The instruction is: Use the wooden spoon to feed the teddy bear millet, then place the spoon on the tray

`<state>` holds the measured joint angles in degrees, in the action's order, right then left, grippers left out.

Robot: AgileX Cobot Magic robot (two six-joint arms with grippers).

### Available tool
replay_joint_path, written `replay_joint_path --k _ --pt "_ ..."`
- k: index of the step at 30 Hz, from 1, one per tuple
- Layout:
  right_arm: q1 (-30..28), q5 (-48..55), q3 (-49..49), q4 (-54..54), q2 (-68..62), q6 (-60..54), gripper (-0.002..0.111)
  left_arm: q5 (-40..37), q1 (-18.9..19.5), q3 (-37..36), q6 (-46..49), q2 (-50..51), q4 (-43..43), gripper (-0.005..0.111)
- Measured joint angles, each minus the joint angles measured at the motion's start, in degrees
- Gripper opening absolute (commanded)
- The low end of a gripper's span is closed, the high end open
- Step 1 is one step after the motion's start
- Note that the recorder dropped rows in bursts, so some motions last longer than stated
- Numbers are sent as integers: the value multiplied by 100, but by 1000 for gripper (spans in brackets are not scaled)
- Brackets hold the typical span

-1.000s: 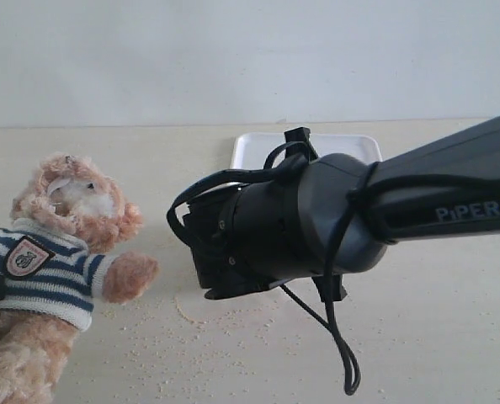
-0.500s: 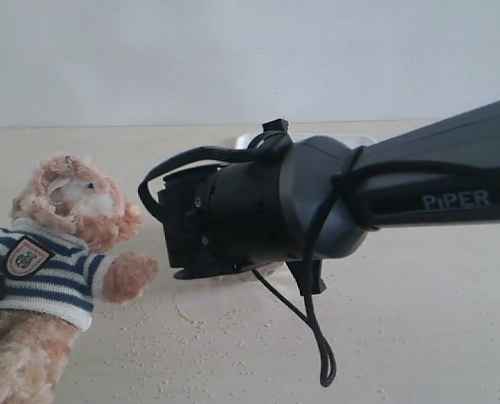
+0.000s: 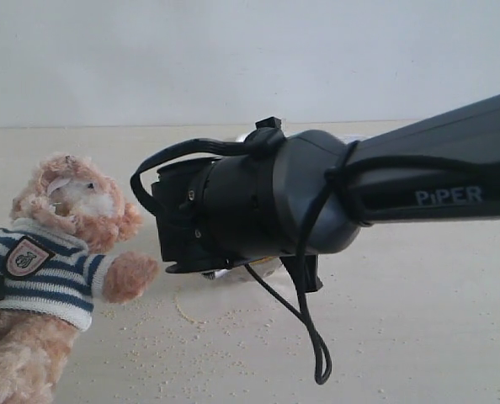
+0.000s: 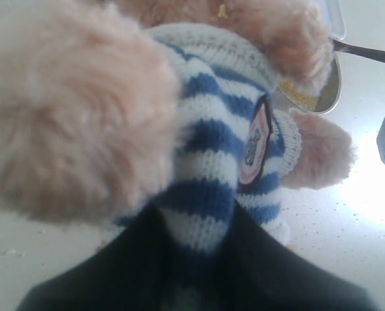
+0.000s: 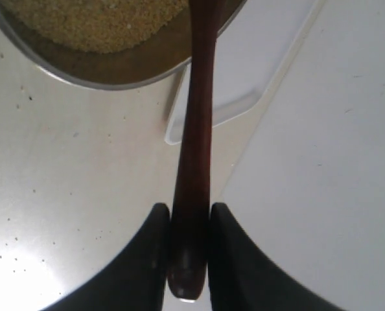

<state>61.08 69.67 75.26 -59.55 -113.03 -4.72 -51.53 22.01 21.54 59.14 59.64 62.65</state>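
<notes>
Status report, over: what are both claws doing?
Left gripper shut on fluffy light-brown teddy bear. Right gripper shut on dark reddish-brown wooden spoon, reaching over round steel bowl of yellow millet.

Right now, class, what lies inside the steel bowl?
A heap of millet lies in the steel bowl. The wooden spoon reaches over its rim; the spoon's tip is out of frame, so its load cannot be seen.

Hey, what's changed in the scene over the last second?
The black right arm slid left in the exterior view, toward the fluffy light-brown teddy bear. Nothing was taken or released: the right gripper stays shut on the dark reddish-brown wooden spoon, the left gripper on the bear, which has not moved.
</notes>
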Motion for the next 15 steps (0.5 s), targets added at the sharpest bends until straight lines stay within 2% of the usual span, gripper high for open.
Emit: replay_joint_path --k 15 --pt "-35 10 8 -380 -302 88 14 0 0 0 0 0 0 5"
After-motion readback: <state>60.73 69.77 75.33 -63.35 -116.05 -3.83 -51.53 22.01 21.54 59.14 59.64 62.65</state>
